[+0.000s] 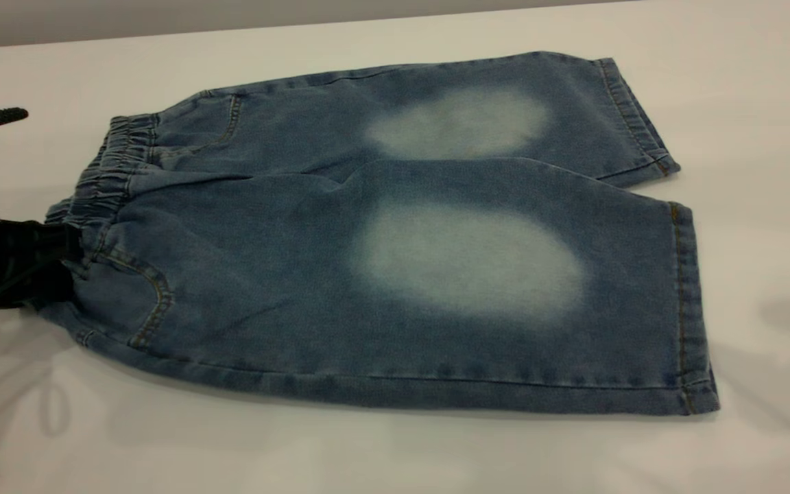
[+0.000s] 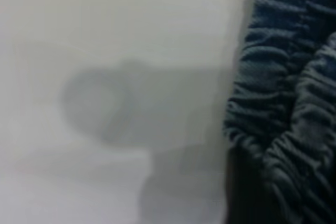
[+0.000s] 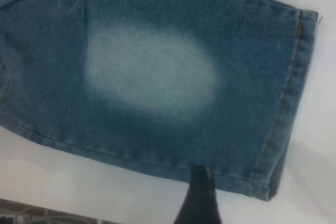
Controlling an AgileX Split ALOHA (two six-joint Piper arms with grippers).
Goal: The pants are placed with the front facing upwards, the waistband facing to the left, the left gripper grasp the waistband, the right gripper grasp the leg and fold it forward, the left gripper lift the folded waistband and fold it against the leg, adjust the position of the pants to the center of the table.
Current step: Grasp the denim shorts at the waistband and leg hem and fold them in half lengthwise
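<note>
Pants (image 1: pixel 381 254) spread flat on the white surface (image 1: pixel 395 453), front up, waistband (image 1: pixel 103 178) at the left, both leg hems at the right. Two pale faded ovals showing, one on the far leg, one on the near leg. Tan stitching along the pocket curves and the hems. Near leg overlapping the far one a bit along the middle seam.

Left tool (image 1: pixel 59 257) down at the left edge of the scene, right at the near end of the waistband, black body touching the bunched denim there. Looks pressed into the cloth, but can't tell whether the fingers are actually clamped on it or how wide they stand. Left wrist view mostly just pale surface with a soft shadow, plus the ruched waistband (image 2: pixel 283 103) close up along one side.

Another black part sitting at the far left, apart from the pants, not touching anything denim.

Right tool barely in the outside view, only a dark sliver at the far right edge. Right wrist view shows one dark speckled fingertip (image 3: pixel 199 198) at the near edge of the near leg (image 3: pixel 157 77), close to the hem corner. Only one finger visible, so can't tell the opening or whether it has hold of anything.
</note>
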